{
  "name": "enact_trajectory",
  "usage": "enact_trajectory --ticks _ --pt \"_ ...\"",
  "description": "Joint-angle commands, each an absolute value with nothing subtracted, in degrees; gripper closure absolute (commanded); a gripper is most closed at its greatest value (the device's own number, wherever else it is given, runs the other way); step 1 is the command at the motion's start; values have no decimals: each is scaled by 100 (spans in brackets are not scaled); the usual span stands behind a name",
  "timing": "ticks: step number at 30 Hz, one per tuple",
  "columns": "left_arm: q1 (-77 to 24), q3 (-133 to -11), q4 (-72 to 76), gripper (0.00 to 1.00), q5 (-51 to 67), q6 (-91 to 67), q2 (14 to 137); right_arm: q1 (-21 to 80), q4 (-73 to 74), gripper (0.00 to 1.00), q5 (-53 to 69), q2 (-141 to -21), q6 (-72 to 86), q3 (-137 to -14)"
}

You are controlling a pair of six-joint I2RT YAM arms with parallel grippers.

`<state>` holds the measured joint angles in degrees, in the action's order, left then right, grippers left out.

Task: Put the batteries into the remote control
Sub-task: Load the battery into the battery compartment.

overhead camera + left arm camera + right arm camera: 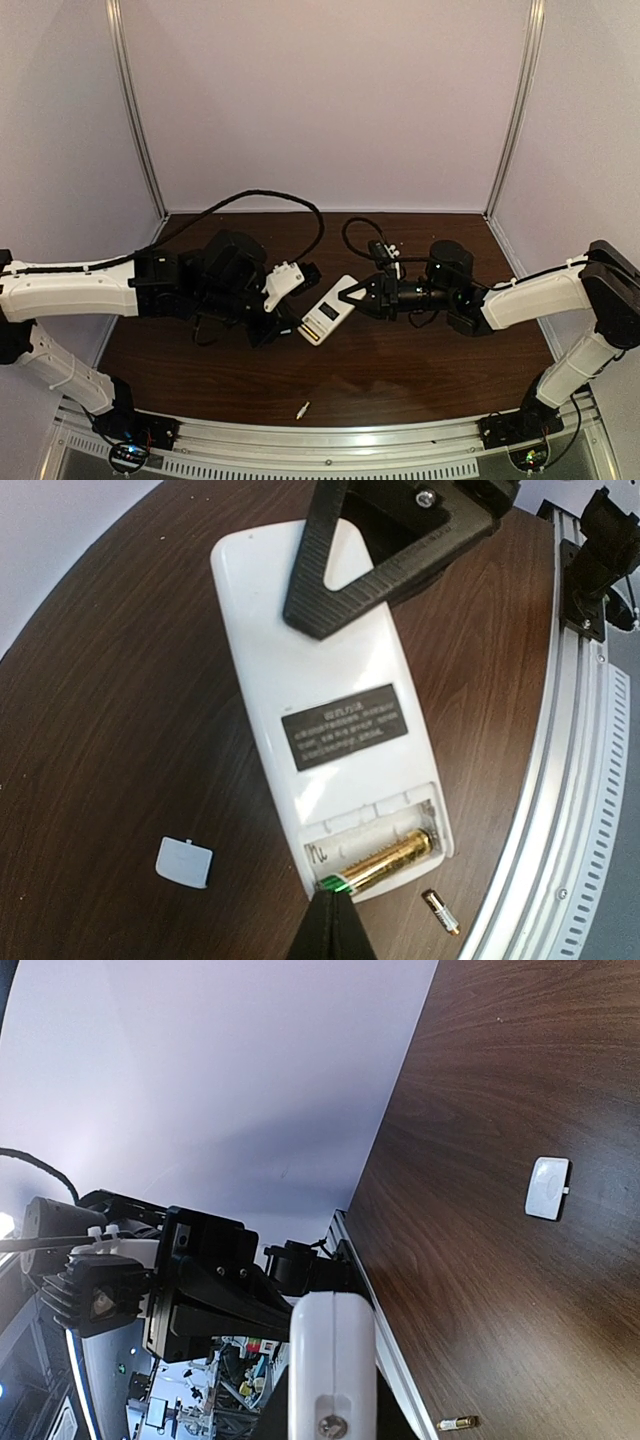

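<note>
- Remote control (330, 700) back side up over the dark wooden table (110, 710), plain white, battery recess open at the near end.
- Clamped at the far end by the right gripper (350, 297), with one black ribbed triangular finger (345, 565) flat across the white back.
- Black label (345, 725) mid-back, carrying a few lines of pale print, all too small to read.
- Gold battery (385, 858) lying slantwise in the recess, green-banded end right at the open edge.
- And the left gripper (330, 920) down on it: fingers drawn together, tips touching that green end. Pinching or only pressing, cannot tell.
- Second battery (441, 912) loose on the table, just beside the remote's near corner, between it and the aluminium rail (560, 780); markings too blurred to read.
- Small pale-grey cover piece (184, 861) flat on the table, apart from the remote, on the side away from the rail.
</note>
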<state>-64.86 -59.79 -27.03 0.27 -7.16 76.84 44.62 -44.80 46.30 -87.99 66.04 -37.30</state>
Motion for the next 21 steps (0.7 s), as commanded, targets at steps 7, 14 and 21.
enact_trajectory --ticks 7,14,21 --pt "-6511 -6149 -2929 100 164 -695 8128 4448 -5314 100 4649 -8798 6852 -3785" --pt "-6557 -6407 -3200 100 -265 -764 8397 4465 -5388 100 4676 -8840 6913 -3788" --pt "-6762 -6905 -3744 96 -921 -874 8878 4482 -5345 100 4628 -8843 6927 -3780"
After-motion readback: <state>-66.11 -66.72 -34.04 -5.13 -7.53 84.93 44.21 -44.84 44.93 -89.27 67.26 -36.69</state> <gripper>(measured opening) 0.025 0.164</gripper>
